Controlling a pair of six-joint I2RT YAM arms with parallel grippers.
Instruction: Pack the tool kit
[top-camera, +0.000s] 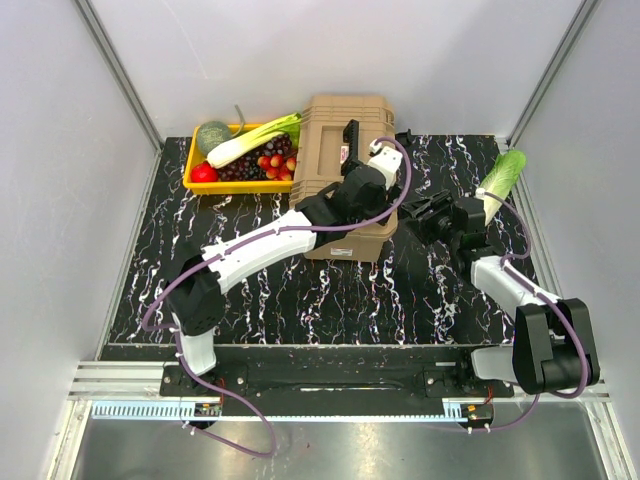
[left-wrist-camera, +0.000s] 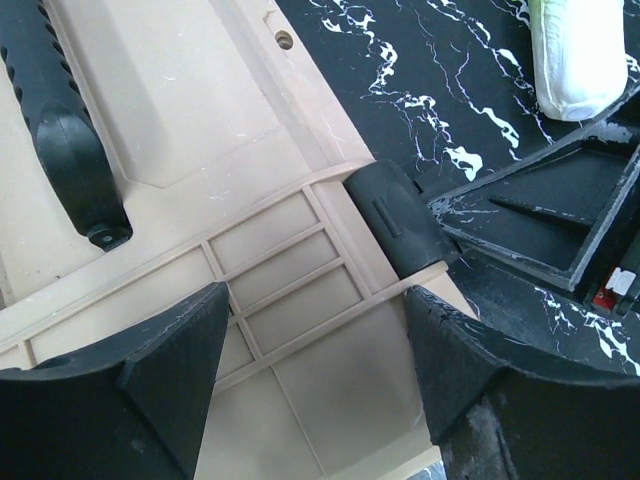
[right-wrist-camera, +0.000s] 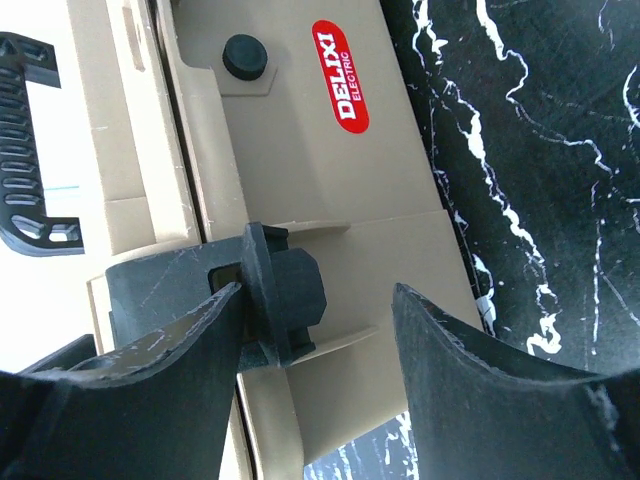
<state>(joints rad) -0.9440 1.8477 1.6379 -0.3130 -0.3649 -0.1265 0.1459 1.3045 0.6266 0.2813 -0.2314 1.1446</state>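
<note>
A: Item one: toolbox (top-camera: 340, 150), tan, ribbed; location?

B: Back centre of the marbled table (top-camera: 300, 290); lid down; black handle (left-wrist-camera: 60, 120) on top; yellow crate (top-camera: 195, 180) of produce just beside its left side.

A: Left gripper (left-wrist-camera: 318, 292)?

B: Fingers spread, holding nothing; poised over the ribbed edge of the lid.

A: Right gripper (right-wrist-camera: 318, 290)?

B: Fingers spread, nothing clasped; at the box's side wall, near a red label (right-wrist-camera: 340, 75); a black latch (right-wrist-camera: 285, 290) sits between the fingers, close against one; whether they touch, cannot tell.

A: Sundries?

B: One green-and-white vegetable (top-camera: 500, 180); lying on the table at right, apart from the box.
</note>
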